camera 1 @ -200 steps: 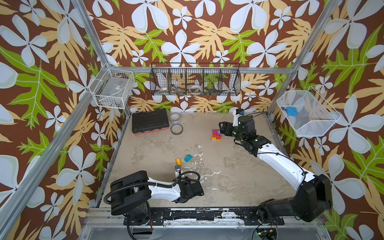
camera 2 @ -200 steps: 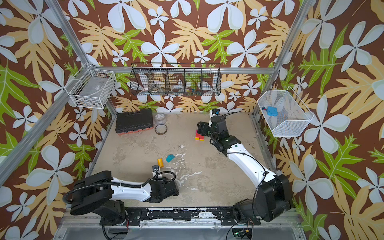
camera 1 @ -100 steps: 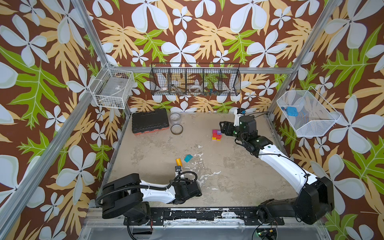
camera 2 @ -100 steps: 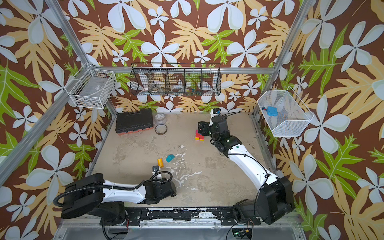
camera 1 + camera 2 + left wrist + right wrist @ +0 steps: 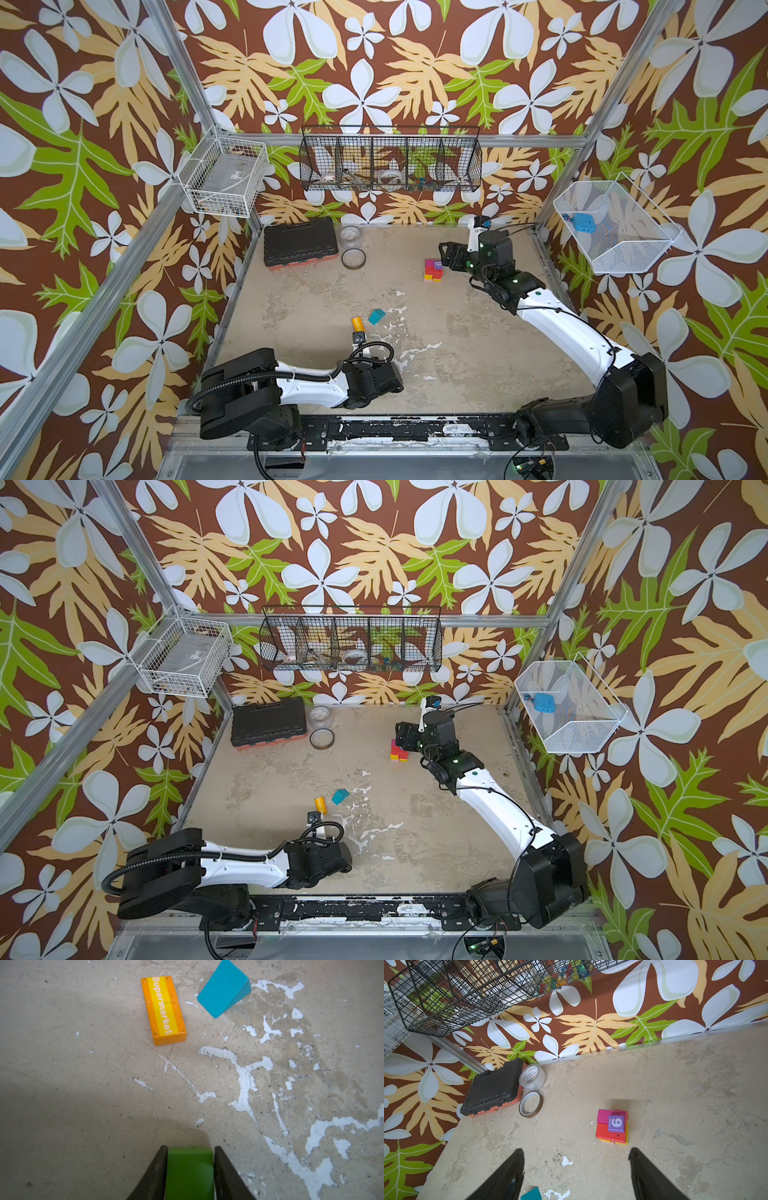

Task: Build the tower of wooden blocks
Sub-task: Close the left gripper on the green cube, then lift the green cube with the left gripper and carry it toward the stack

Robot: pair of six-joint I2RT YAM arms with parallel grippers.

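The left tool (image 5: 190,1148) clamps a green block (image 5: 190,1169); whether it rests on the tabletop (image 5: 83,1084) cannot be told. The right tool (image 5: 576,1150) hangs spread wide near the tower (image 5: 611,1130).

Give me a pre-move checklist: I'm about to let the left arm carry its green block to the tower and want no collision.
1. Left claw grips the green block: ok, a finger sits against each side.
2. Green block lifted off the table: cannot tell.
3. Right claw open and empty: ok.
4. Right claw clear of the tower: ok, the stack lies beyond its fingertips, untouched.
5. Flat landing spot on top: probably not ok, the purple cube covers only part of the top layer.
6. Orange block and teal wedge loose and apart on the table: ok.
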